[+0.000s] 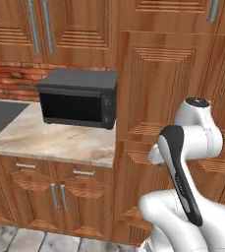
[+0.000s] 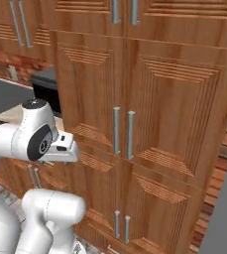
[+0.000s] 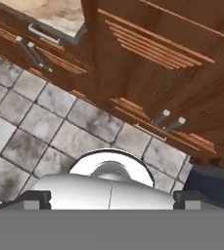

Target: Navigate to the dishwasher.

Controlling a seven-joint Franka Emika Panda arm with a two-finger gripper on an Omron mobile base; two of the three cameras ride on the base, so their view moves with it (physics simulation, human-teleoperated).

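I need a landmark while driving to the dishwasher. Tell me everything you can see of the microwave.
The microwave is a black, boxy appliance with a dark glass door and a control strip with knobs at its right end. It stands upright on the marble-look counter, door shut, its right side against the tall wooden cabinet. A brick backsplash runs behind it.

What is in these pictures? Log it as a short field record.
setting: simulated kitchen, wooden cabinets, brick backsplash
directly ahead: tall cabinet with paired vertical silver handles
left of it: marble counter with a black microwave on it
under counter: drawers and cabinet doors
floor: grey stone tiles
arm: folded close in front of the tall cabinet
gripper: two dark fingertips at the bottom of the hand view, set wide apart, holding nothing
dishwasher: no black panel with a horizontal bar handle is identifiable
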